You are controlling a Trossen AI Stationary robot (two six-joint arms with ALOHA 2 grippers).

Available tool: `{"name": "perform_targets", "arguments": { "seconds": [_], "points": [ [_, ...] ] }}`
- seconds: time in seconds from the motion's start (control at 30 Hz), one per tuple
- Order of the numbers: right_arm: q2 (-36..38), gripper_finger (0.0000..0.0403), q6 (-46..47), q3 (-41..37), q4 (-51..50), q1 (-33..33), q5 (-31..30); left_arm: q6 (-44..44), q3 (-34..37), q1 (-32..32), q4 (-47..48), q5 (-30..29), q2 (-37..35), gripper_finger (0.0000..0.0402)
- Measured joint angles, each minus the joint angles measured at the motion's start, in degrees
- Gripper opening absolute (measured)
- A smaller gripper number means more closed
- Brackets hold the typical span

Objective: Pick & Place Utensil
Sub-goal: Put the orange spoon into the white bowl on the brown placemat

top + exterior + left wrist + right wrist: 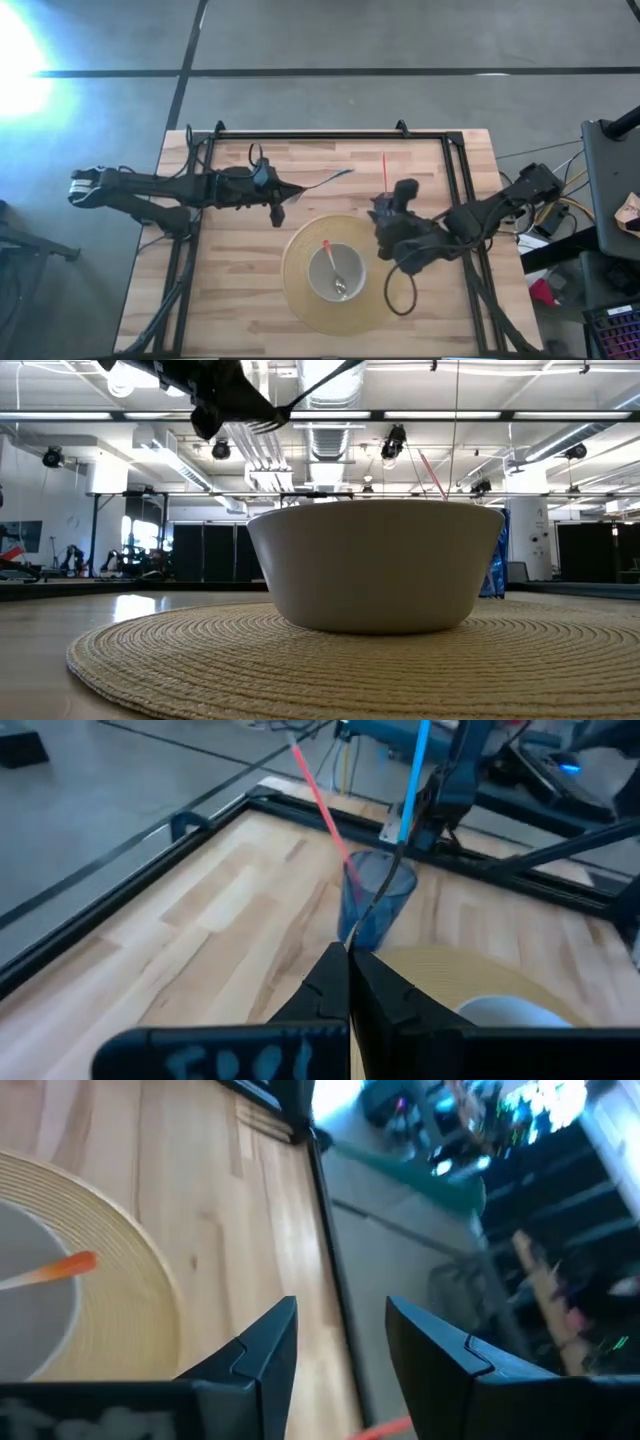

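I am carrying a fork (335, 177), pinched in my left gripper (277, 205), in the air left of the bowl (337, 275). Next I judge it must be handed over to my right gripper, which closes on it before the left opens. My right gripper (340, 1342), right of the bowl, is moving with fingers spread.

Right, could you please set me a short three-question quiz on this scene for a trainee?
1. True or false: the right gripper is shut.
2. The left gripper holds: A) a fork B) a knife C) a straw.
3. Fill in: the bowl stands on a woven ___.
Key: 1 false; 2 A; 3 mat.
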State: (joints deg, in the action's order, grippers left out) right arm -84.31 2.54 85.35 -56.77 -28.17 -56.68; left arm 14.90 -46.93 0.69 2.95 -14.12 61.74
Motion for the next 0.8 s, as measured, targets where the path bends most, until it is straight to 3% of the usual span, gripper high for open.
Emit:
{"name": "perform_targets", "arguments": {
  "seconds": [0.17,0.4,0.6,0.8],
  "points": [
    [2.5,0.015,13.2,-3.8,-4.6,-1.3,0.2,1.1,3.4,0.0,-5.8,5.0,0.1,0.0],
    [4.5,0.0151,23.8,-11.5,-2.1,-1.7,3.2,4.4,10.4,-0.2,-24.1,13.5,0.8,0.0],
    [4.5,0.0144,25.1,-17.8,9.7,-1.7,3.2,4.9,14.0,-0.6,-30.3,13.4,2.0,0.0],
    [4.5,0.0147,17.0,-24.4,32.7,-1.7,3.4,5.3,16.0,-2.2,-37.3,13.5,5.5,0.0]
  ]
}}
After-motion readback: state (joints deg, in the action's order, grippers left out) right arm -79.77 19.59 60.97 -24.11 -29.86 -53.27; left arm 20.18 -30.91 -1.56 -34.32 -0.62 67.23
